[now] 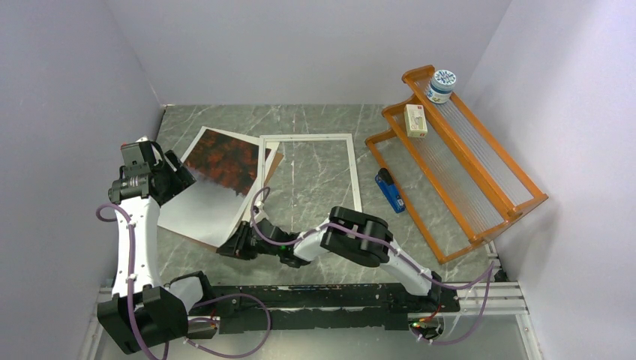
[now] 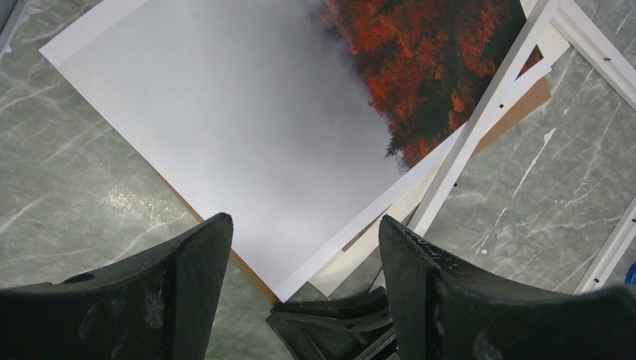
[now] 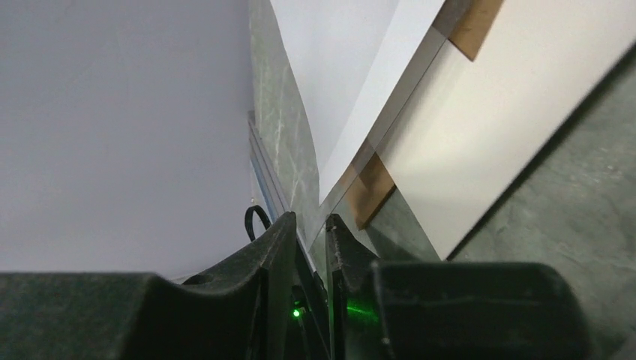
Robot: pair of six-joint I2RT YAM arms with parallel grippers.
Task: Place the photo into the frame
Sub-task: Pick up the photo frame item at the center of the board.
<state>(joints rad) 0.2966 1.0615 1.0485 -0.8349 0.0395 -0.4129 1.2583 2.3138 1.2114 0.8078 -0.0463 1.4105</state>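
The photo (image 1: 217,180) lies face up and skewed on the table, left of the frame (image 1: 352,169), its right side lying under the frame's left rim. It rests on a brown backing board (image 1: 276,161). My left gripper (image 1: 174,180) hovers over the photo's left edge, open and empty; in the left wrist view (image 2: 304,221) its jaws stand wide apart above the photo (image 2: 247,127) and the frame rim (image 2: 480,127). My right gripper (image 1: 225,249) sits low at the photo's near corner; its jaws (image 3: 309,225) are nearly together, with the photo corner (image 3: 337,75) and board (image 3: 371,195) just ahead of them.
An orange wooden rack (image 1: 465,157) stands at the right, holding a jar (image 1: 441,85) and a small box (image 1: 415,120). A blue object (image 1: 390,190) lies between rack and frame. An off-white sheet (image 2: 360,255) pokes out under the photo. Walls close the left, back and right.
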